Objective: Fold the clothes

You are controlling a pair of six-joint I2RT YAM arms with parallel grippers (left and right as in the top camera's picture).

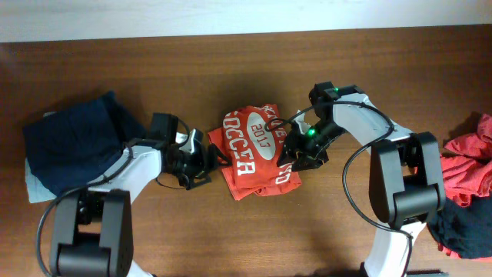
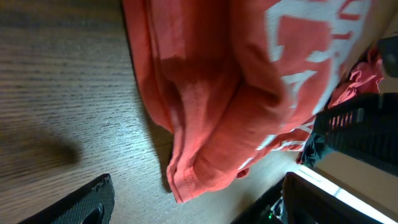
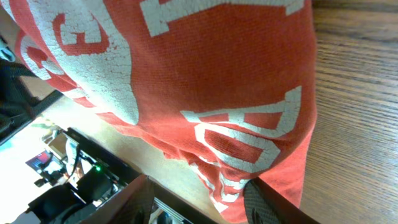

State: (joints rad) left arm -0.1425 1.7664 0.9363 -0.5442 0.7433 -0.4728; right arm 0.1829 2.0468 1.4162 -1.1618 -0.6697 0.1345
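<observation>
A red T-shirt (image 1: 254,150) with white "SOCCER 2017" lettering lies folded into a small packet in the middle of the wooden table. My left gripper (image 1: 201,160) is at its left edge. In the left wrist view the jaws (image 2: 199,208) are open, and the shirt's folded corner (image 2: 205,143) hangs between the two fingers. My right gripper (image 1: 296,158) is at the shirt's right edge. In the right wrist view its jaws (image 3: 199,208) are open, with the printed hem (image 3: 236,137) reaching between the fingers.
A folded navy garment (image 1: 73,142) on a pale cloth lies at the left. A heap of red and dark clothes (image 1: 469,165) sits at the right edge. The wooden table (image 1: 231,69) is bordered by a white wall at the back.
</observation>
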